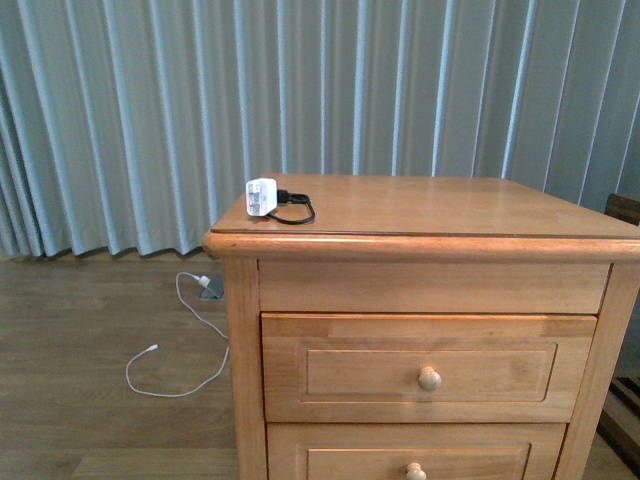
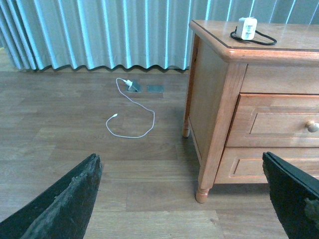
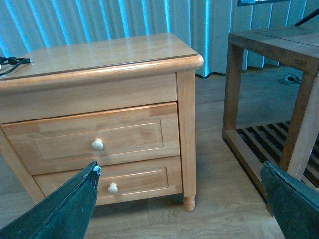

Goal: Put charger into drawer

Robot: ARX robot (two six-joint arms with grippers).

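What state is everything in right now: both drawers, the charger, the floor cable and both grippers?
charger, lying on the nightstand top near its left edge, not held.
upper drawer, shut.
lower drawer, shut.
white cable, lying loose on the floor beside the nightstand.
left gripper, open, empty.
right gripper, open, empty.

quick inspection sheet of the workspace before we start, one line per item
surface: nightstand top, glossy wood
job's things: charger near the top's left edge; upper drawer shut, knob at its middle
clutter: nothing seen
grippers: left gripper open, right gripper open, both holding nothing
cables: black cable looped beside charger; white cable loose on floor
surroundings: curtain behind; dark side table beside nightstand
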